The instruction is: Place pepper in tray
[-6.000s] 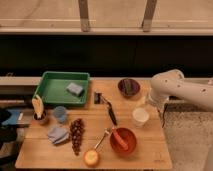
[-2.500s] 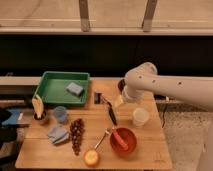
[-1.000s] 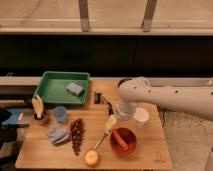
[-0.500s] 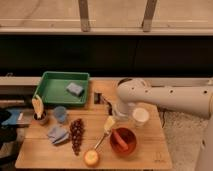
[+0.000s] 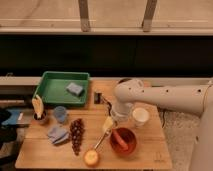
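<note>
The gripper (image 5: pixel 115 126) is poised just over the round orange-red bowl (image 5: pixel 132 146), its fingers spread. The small elongated red-orange pepper (image 5: pixel 120 139) lies inside that bowl, well apart from the large rectangular green plastic tray (image 5: pixel 50 81). The fingers should be lowered astride the pepper's narrow width, clear of the bowl's rim.

One camera only, set high, tilted down across the light wooden table (image 5: pixel 149 154) toward the dark wall (image 5: pixel 60 55). The pale two-finger gripper (image 5: pixel 108 124) hangs mid-table, jaws spread.
</note>
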`<state>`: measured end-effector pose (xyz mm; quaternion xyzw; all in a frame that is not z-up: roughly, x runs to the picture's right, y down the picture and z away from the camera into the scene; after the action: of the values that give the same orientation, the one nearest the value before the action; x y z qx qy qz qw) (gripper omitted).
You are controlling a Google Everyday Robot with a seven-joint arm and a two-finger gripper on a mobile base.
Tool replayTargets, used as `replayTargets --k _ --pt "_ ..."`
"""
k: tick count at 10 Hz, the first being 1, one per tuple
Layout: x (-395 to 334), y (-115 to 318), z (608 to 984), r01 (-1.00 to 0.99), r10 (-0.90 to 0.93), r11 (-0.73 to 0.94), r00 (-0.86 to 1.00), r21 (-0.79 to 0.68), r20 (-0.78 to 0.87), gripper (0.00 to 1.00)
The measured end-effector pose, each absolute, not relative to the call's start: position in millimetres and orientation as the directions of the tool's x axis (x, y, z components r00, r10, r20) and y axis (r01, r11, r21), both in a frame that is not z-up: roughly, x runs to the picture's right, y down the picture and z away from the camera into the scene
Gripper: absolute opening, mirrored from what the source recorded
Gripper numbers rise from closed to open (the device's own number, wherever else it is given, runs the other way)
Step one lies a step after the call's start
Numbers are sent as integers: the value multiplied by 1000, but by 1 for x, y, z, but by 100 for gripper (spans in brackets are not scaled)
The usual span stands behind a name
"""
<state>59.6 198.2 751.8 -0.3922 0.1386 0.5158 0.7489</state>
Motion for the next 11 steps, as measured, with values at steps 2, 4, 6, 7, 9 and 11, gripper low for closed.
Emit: replayTargets --k 2,4,6,7,9,11 --pt "56 201 753 -881 658 167 434 -442 -616 80" --pt "55 204 755 -883 657 165 431 -439 -619 80" --pt "53 205 757 -883 657 166 431 -438 -619 80" --pt "53 206 757 -883 656 167 431 -438 -619 80" --pt "53 206 757 -886 659 170 428 -432 -619 78" --pt "53 206 756 -891 663 182 423 -415 -618 60"
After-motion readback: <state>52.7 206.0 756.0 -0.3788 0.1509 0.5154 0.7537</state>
